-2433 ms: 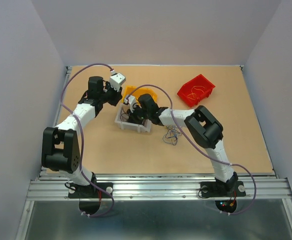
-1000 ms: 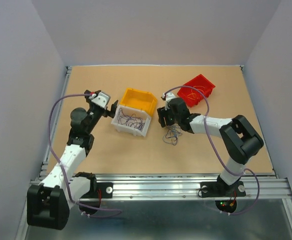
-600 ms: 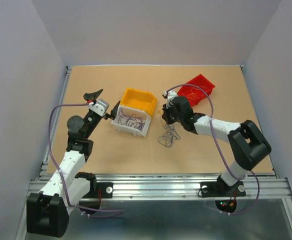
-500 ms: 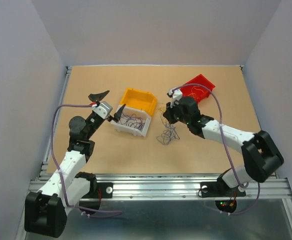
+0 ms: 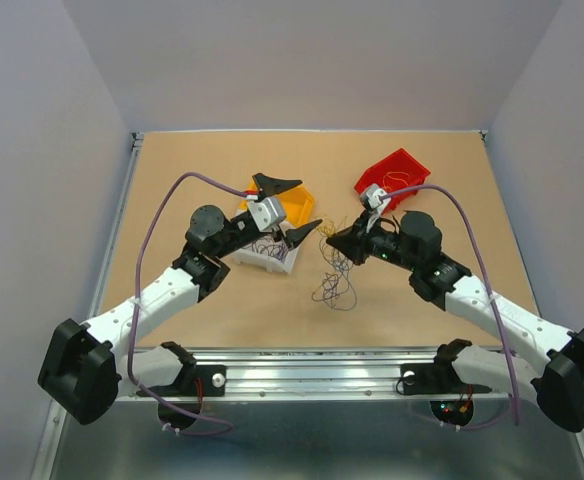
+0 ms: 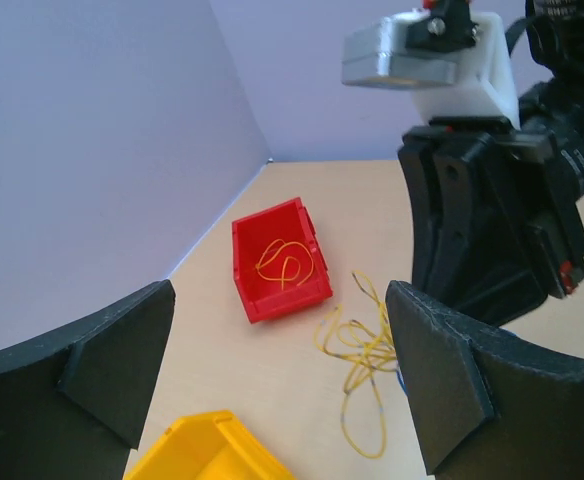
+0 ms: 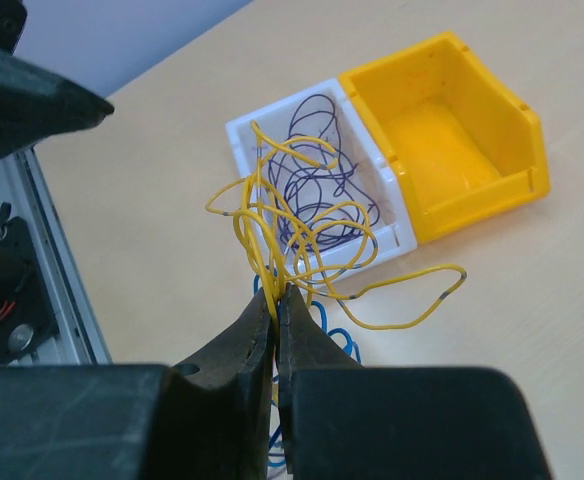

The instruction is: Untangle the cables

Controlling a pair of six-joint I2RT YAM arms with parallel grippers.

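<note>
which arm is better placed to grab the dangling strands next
Left, probably. The left jaws stand wide open and empty, close beside the cables dangling below the right jaws. The right jaws are shut on the yellow strands, holding the clump up, so they are not free.

A white bin (image 7: 400, 232) sits left of centre on the tan table (image 5: 172, 180), with a yellow bin (image 7: 442, 150) on its far side, seemingly touching it. A red bin (image 6: 290, 301) stands far right, well apart. A metal rail (image 5: 312, 370) lines the near edge.
</note>
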